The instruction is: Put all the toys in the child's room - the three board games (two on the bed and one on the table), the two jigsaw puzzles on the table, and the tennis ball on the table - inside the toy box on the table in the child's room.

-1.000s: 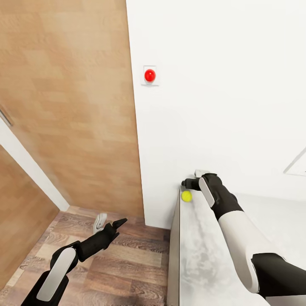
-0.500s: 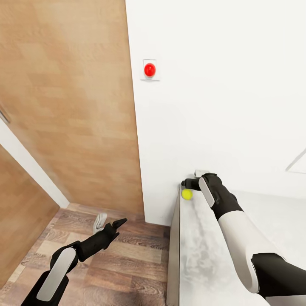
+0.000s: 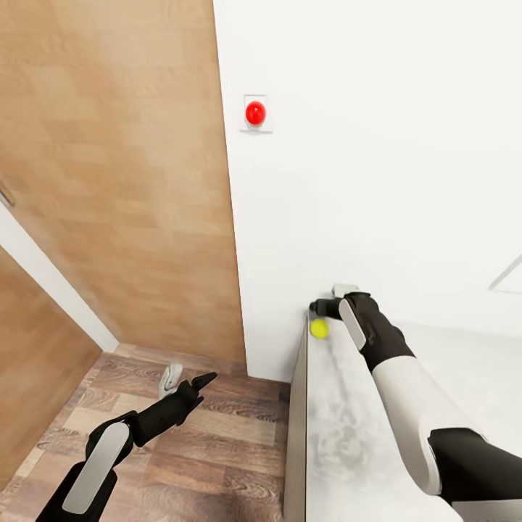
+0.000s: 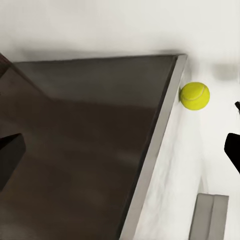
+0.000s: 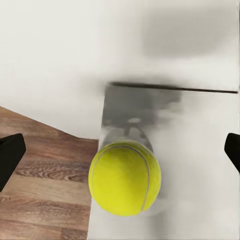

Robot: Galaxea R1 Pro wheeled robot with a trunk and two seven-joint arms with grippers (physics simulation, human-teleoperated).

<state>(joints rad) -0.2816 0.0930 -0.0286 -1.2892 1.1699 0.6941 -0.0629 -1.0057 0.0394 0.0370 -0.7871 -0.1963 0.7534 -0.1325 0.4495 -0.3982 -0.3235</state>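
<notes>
The tennis ball [image 3: 318, 328] is small and yellow-green. It lies on the pale grey table [image 3: 341, 435] at its far left corner, close to the edge and the white wall. My right gripper [image 3: 330, 304] hangs just above and behind it, open. In the right wrist view the tennis ball [image 5: 125, 177] sits between the widely spread fingertips [image 5: 10, 155], untouched by them. My left gripper [image 3: 187, 378] is open over the wooden floor, left of the table. Its wrist view looks across at the tennis ball [image 4: 194, 95] and the table's edge [image 4: 155, 150].
A white wall with a round red button [image 3: 255, 113] rises right behind the table's end. A wooden door [image 3: 116, 181] and white frame [image 3: 51, 283] stand to the left. Wood-plank floor [image 3: 217, 435] lies below the left arm.
The whole head view has shifted slightly, so the button and ball sit a little higher in the picture. Ball and both grippers keep their places relative to each other.
</notes>
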